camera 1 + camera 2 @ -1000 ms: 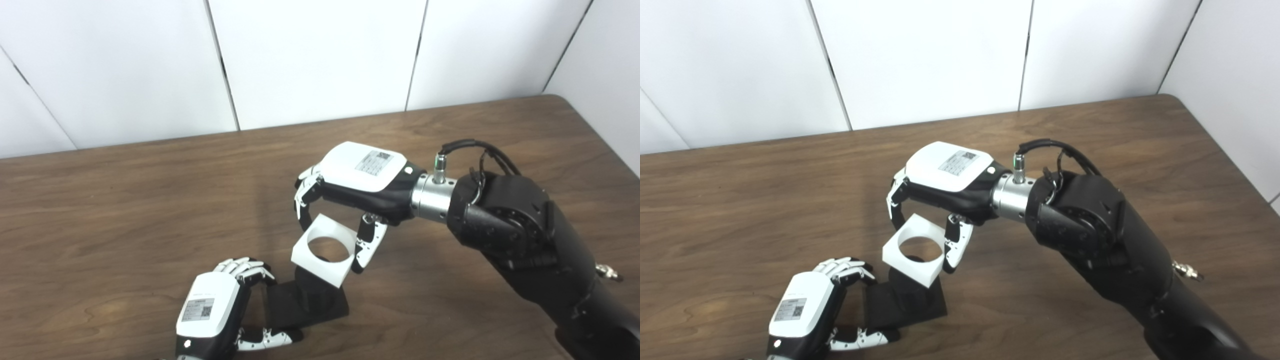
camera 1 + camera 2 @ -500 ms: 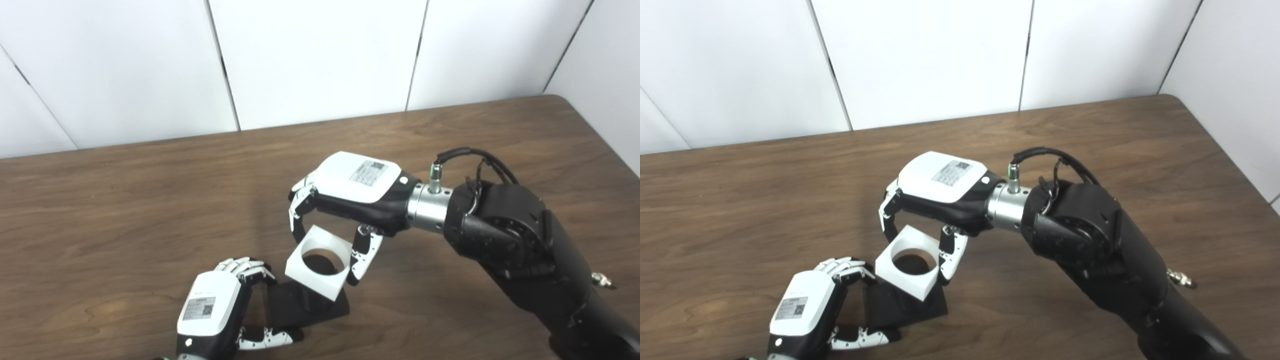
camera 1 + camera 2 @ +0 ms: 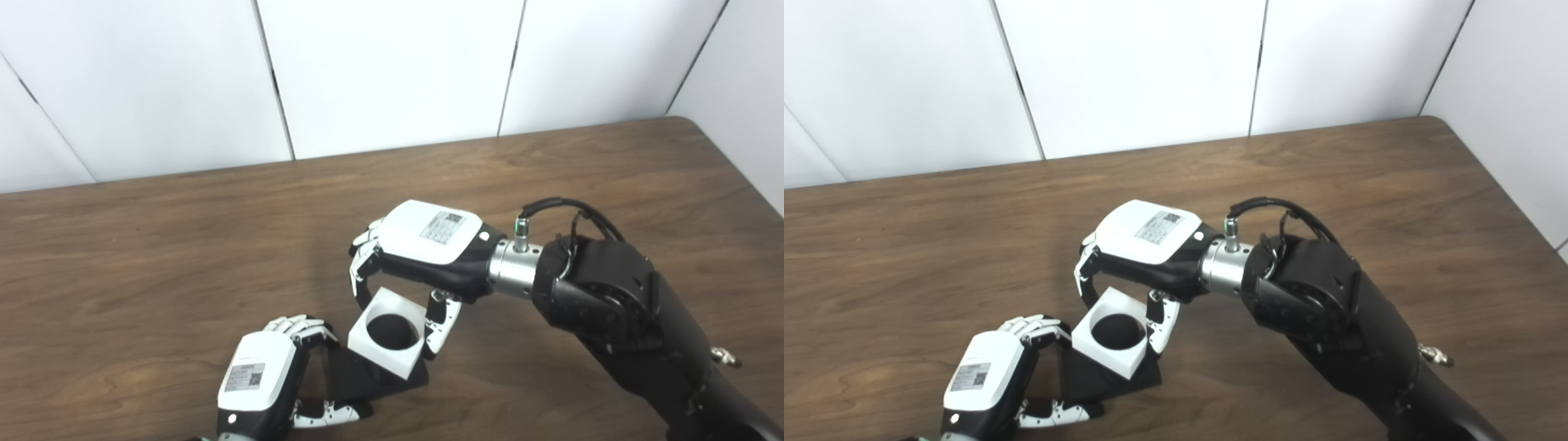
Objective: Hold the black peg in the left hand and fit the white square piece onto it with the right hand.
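Fingers [image 3: 362, 269] of the right hand [image 3: 422, 245] curl down from a glossy white shell and pinch the white square piece [image 3: 387, 331] on its far side, with the thumb pressed against its right edge, so this hand is closed on the piece.

Beneath both hands spreads the table [image 3: 153, 245], a broad slab of dark brown wood grain with a rounded far right corner. Behind it stand plain white wall panels [image 3: 392, 73], smooth and split by thin dark seams.

Below the right fingers, the piece is a matte white block with crisp corners and a large round hole through its middle; the hole shows black, filled by the top of the black peg [image 3: 392, 331]. Under the block lies the peg's flat, square, dull black base [image 3: 367, 381], resting on the wood.

At the near left, the left hand [image 3: 260, 380], also white-shelled with a small printed label, closes on that base: fingers hooked over its left edge, thumb along its near edge.
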You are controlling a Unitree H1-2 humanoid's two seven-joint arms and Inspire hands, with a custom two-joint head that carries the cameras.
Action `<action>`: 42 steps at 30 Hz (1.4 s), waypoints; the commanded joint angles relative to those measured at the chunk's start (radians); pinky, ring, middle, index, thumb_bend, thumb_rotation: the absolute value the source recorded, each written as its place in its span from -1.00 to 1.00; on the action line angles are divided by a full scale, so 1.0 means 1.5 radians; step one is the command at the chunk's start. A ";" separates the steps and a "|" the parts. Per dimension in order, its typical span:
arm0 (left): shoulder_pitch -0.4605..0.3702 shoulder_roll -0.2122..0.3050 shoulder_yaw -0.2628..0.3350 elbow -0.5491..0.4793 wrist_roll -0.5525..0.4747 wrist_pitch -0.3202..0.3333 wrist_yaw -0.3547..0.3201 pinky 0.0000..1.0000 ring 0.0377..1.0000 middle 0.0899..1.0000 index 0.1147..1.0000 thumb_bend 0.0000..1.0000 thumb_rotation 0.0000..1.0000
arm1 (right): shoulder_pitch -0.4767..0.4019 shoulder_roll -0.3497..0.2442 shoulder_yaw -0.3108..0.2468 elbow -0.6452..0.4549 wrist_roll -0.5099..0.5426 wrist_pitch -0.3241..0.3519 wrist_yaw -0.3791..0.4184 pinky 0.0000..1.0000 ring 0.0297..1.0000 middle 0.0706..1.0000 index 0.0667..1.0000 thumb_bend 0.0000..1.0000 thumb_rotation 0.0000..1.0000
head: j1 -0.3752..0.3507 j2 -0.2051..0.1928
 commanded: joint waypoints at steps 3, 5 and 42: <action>0.013 0.005 -0.004 0.014 0.014 0.022 -0.045 0.69 0.59 0.43 -0.16 0.03 -0.90 | -0.014 0.007 -0.011 -0.002 -0.001 -0.026 -0.027 0.74 0.69 0.39 -0.11 0.05 -0.74 | 0.001 0.001; 0.013 0.005 -0.005 0.013 0.015 0.020 -0.045 0.69 0.59 0.43 -0.16 0.03 -0.90 | -0.012 0.008 -0.011 -0.003 -0.001 -0.028 -0.027 0.75 0.69 0.40 -0.11 0.05 -0.74 | 0.002 0.002; 0.019 0.005 -0.002 0.002 0.017 0.016 -0.050 0.66 0.58 0.42 -0.16 0.03 -0.90 | 0.012 0.026 -0.009 0.039 -0.015 -0.053 -0.047 0.75 0.69 0.38 -0.11 0.05 -0.74 | 0.003 0.009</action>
